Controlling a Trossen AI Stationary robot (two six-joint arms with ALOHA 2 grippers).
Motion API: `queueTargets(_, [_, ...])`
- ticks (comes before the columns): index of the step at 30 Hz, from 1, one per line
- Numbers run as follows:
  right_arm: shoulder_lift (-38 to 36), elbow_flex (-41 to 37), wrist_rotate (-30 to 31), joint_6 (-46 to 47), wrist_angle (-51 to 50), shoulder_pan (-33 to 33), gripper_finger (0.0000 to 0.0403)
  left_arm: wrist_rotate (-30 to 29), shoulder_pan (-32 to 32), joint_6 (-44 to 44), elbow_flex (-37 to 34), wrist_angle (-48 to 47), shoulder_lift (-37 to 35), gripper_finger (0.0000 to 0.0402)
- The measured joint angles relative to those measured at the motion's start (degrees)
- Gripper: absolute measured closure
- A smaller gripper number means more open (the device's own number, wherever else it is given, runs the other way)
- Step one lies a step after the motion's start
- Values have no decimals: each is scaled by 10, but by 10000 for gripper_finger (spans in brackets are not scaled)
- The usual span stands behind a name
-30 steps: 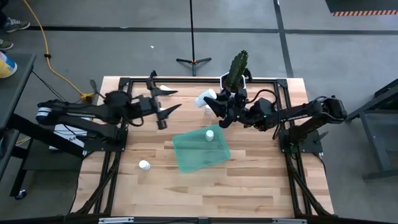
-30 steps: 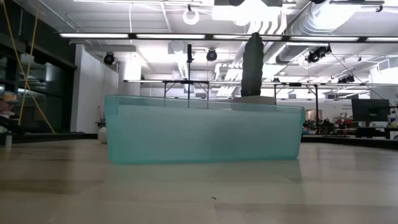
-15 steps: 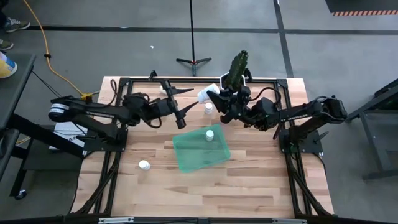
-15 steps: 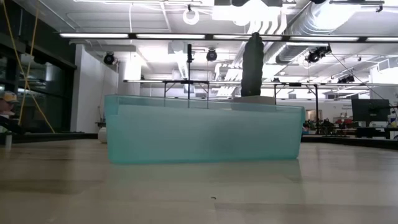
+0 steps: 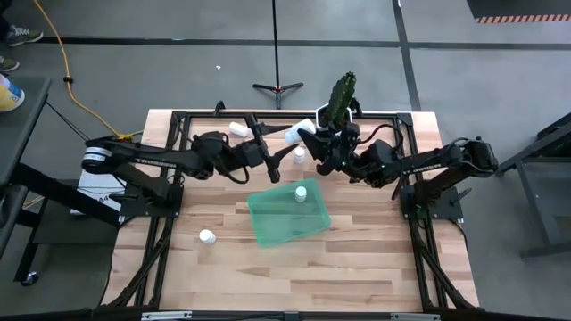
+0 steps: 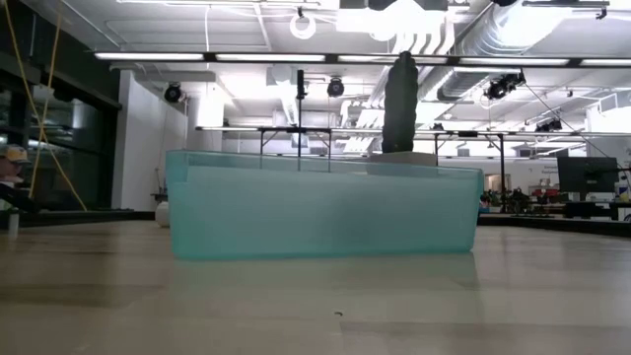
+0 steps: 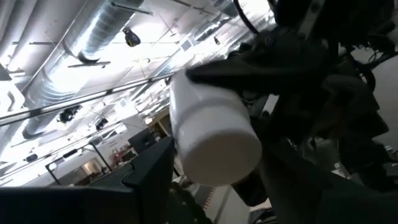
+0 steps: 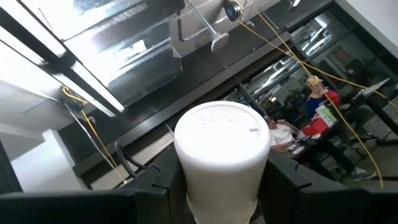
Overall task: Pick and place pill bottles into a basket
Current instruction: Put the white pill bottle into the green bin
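From the high view we see the right gripper [image 5: 303, 138] near the counter's [image 5: 357, 267] far edge, clamped on a white pill bottle [image 5: 297, 133] beside the cactus pot [image 5: 339, 109]. The left gripper [image 5: 272, 160] reaches toward it, its fingers parted and empty, with a second bottle [image 5: 298, 154] standing just beyond them. The teal basket [image 5: 287, 213] lies nearer the front, between the arms, already holding one bottle [image 5: 302, 193]. Two more sit apart: one by the far left corner [image 5: 235, 128], one near the left front [image 5: 207, 236]. The held bottle is a short way behind the basket, so we judge the right arm nearer for the drop.

The low view shows only the basket's translucent, smooth plastic wall [image 6: 325, 212], straight-sided and shallow, with the cactus dark behind it.

In the left wrist view, the held bottle [image 7: 211, 140] is a glossy white cylinder, its long axis tilted, pinched between dark fingers [image 7: 249, 68] of the other arm.

The right wrist view looks along the bottle's [image 8: 222, 158] axis, its round end toward us, fingers [image 8: 283, 180] pressing both sides.
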Motion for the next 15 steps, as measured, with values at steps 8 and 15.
queueTargets(8, [0, 0, 3, 2, 3, 0, 267, -3, 0, 1, 19, 0, 5, 140])
queueTargets(15, [0, 0, 4, 3, 6, 0, 268, -5, 0, 1, 19, 1, 5, 140])
